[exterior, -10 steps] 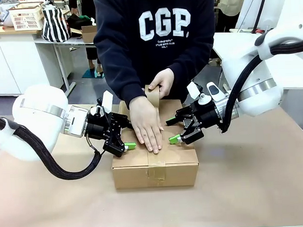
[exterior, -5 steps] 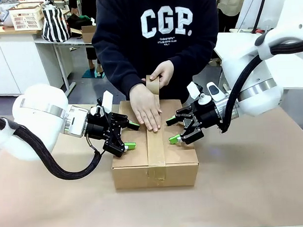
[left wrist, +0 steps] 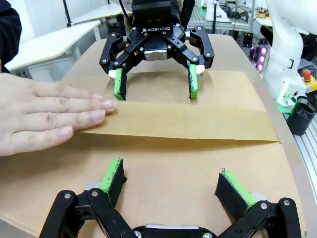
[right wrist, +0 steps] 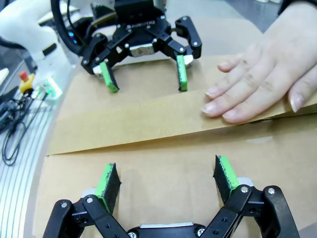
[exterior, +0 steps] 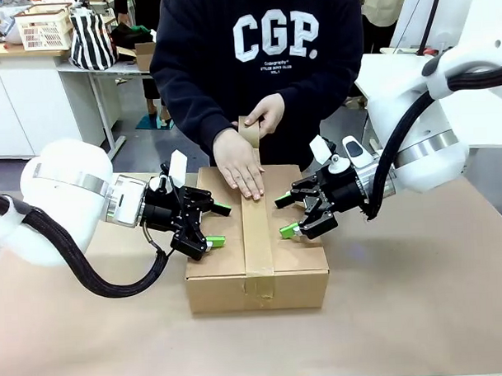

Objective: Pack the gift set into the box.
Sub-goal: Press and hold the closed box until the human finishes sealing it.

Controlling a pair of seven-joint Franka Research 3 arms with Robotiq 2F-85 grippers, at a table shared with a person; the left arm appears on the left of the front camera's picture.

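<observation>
Your left tool [exterior: 215, 225] and right tool [exterior: 286, 216] gape wide, empty, pressing the box [exterior: 256, 270] flaps mid-tabletop; stiff cardboard, probably weighty, so grip its side walls

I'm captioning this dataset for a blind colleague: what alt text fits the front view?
A person's hand smooths a brown tape strip along the top of the closed box, while the left gripper and right gripper, both open, press its flaps from either side. The other hand holds the tape.
</observation>
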